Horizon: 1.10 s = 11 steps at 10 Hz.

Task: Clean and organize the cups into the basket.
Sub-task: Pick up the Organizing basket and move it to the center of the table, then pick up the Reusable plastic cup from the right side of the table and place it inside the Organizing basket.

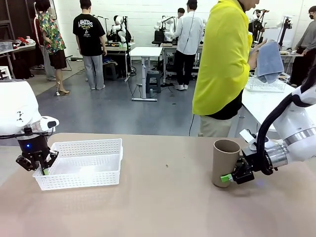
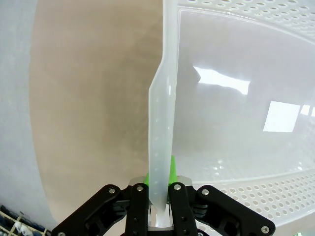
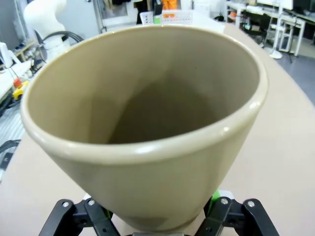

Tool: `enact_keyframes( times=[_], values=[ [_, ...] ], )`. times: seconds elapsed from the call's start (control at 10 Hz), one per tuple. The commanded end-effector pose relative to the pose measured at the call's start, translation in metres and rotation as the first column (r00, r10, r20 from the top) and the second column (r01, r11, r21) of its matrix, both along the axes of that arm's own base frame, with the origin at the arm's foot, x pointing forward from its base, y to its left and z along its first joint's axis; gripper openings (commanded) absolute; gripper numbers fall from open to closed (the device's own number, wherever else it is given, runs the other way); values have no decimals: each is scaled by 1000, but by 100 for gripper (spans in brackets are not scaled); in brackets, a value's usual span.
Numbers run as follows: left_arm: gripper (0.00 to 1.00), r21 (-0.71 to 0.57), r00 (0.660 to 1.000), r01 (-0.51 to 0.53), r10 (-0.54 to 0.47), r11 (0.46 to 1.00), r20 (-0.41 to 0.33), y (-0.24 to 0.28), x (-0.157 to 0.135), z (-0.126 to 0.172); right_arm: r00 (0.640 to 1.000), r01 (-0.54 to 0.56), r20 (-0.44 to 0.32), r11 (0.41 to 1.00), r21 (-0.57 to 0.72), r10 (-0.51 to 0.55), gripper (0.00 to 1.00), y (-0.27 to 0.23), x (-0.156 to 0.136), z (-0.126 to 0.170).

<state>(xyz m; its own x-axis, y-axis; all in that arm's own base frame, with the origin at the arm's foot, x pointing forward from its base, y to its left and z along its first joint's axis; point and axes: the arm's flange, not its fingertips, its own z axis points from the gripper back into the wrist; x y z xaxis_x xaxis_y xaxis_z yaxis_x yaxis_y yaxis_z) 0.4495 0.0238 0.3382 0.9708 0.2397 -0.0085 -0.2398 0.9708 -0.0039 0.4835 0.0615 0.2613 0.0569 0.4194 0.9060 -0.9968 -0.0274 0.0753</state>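
A tan tabletop (image 1: 163, 202) is being shared by the two arms and a person in a yellow top (image 1: 224, 64), who is standing at the far edge, well to the right of and beyond the basket (image 1: 79, 181).

The white mesh basket is lying on the left part of the tabletop with its opening up. Its left short wall is being pinched by the left gripper (image 1: 43, 170), which is coming down on it from above. In the left wrist view the thin white wall (image 2: 160, 123) is being clamped between the green pads (image 2: 173, 169), the jaws pressed together on it.

Well to the right of the basket, a tan cup (image 1: 224, 163) is being held upright, mouth up, by the right gripper (image 1: 229, 177), which is gripping it from the right side low on its body. Whether the base is touching the tabletop cannot be told. In the right wrist view the cup's mouth (image 3: 147, 123) is being seen from close, with a finger on either side of its narrow end.

A blue-grey cloth (image 1: 270, 61) is being held up by the person, far to the right of the basket.
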Motion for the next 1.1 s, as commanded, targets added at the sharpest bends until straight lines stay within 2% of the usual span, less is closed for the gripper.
enact_keyframes(
  times=[0.0, 0.3, 0.5, 0.7, 0.8, 1.0],
  values=[
    [0, 40, 1000, 1, 0, 999, -27, -29, -5, -4, 990, 109, 93, 994, -21, -107, 21, 14, -31, 84],
    [0, 108, 996, 89, -86, 990, -29, -85, -8, -8, 955, 226, 204, 974, -28, -216, 21, 25, -53, 206],
    [0, 144, 990, 143, -143, 979, -11, -128, -12, 1, 925, 304, 245, 952, -21, -290, 21, 28, -56, 261],
    [0, 182, 981, 190, -194, 965, 6, -177, -16, 11, 899, 367, 255, 930, 4, -356, 21, 26, -55, 301],
    [0, 182, 977, 208, -213, 961, 6, -195, -18, 14, 892, 386, 246, 922, 19, -378, 21, 18, -55, 310],
    [0, 193, 973, 226, -230, 955, 1, -223, -18, 13, 875, 439, 203, 897, 49, -439, 21, -10, -50, 308]
  ],
)
